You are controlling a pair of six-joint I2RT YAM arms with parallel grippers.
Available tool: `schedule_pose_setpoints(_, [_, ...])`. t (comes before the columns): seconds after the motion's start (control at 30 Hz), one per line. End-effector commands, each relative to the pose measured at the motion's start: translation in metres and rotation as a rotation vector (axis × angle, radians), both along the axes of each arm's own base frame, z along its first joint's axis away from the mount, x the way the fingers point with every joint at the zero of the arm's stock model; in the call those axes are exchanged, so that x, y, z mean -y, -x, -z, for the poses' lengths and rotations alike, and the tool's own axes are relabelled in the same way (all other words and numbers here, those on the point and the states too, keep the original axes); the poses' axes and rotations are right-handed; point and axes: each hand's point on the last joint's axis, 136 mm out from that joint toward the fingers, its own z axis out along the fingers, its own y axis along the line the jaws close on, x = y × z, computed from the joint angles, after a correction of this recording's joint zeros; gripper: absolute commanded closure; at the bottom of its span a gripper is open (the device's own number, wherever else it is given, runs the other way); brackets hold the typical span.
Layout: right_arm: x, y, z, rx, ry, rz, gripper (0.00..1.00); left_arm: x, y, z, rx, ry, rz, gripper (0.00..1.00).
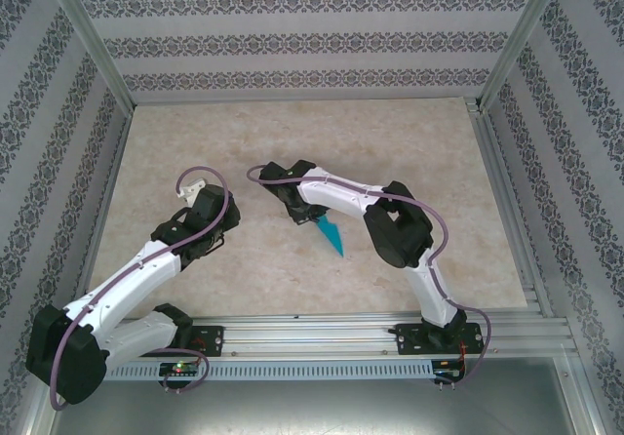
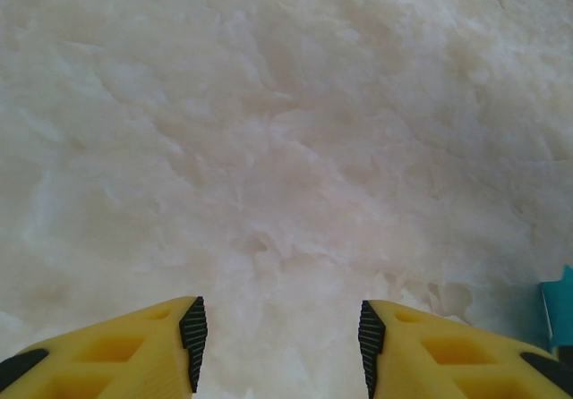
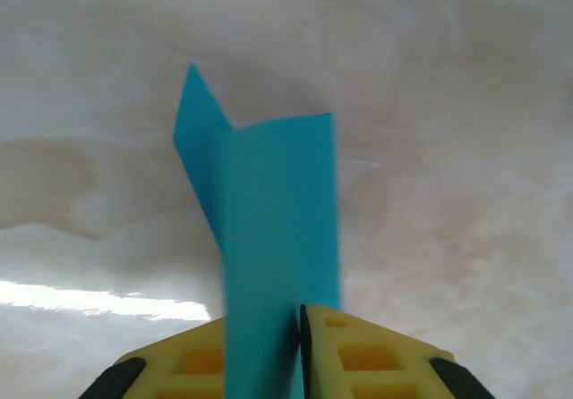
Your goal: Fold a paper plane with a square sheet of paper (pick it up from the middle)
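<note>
I see the paper plane (image 3: 273, 238) between the right fingers (image 3: 376, 363), clamped or not I cannot tell; left fingers (image 2: 134, 354) apart, arm bent over the table (image 2: 286, 104).

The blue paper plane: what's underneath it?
The pale marbled table lies under the paper plane, which the right gripper has loosely between its fingers at one end. The bit of table straight below the paper is covered, so nothing there can be seen.

The paper plane (image 3: 273, 238) runs off the bottom edge at the right hand (image 3: 300, 320); the left wrist view's right edge clips it to a sliver.
</note>
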Motion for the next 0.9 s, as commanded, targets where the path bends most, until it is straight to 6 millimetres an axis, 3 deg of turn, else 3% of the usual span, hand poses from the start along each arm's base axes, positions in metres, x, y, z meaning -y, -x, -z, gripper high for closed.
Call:
schedule_pose_setpoints(0.0, [-0.046,0.007,-0.004,-0.053,-0.247,0.01,0.78,-0.009,0.003,0.005,-0.021,-0.016,-0.035,0.48])
schedule_pose_setpoints(0.17, [-0.069,0.01,-0.029,-0.065,-0.511,-0.003,0.54,-0.005,0.002,0.008,-0.034,-0.009,-0.015,0.46])
schedule_pose_setpoints(0.3, [-0.062,0.007,-0.053,-0.056,-0.676,0.019,0.45,-0.001,0.001,0.011,-0.044,0.001,-0.001,0.46])
schedule_pose_setpoints(0.43, [-0.049,0.005,-0.073,-0.048,-0.842,0.023,0.47,0.004,-0.002,0.013,-0.055,0.006,0.019,0.46])
schedule_pose_setpoints(0.57, [-0.046,0.004,-0.074,-0.124,-1.005,0.036,0.57,0.011,-0.005,0.017,-0.076,0.014,0.041,0.46])
schedule_pose_setpoints(0.73, [-0.045,-0.001,-0.058,-0.172,-1.047,0.062,0.7,0.02,-0.009,0.021,-0.099,0.027,0.076,0.45])
schedule_pose_setpoints(0.87, [-0.038,-0.01,-0.029,-0.196,-1.009,0.127,0.74,0.032,-0.013,0.025,-0.125,0.046,0.132,0.44])
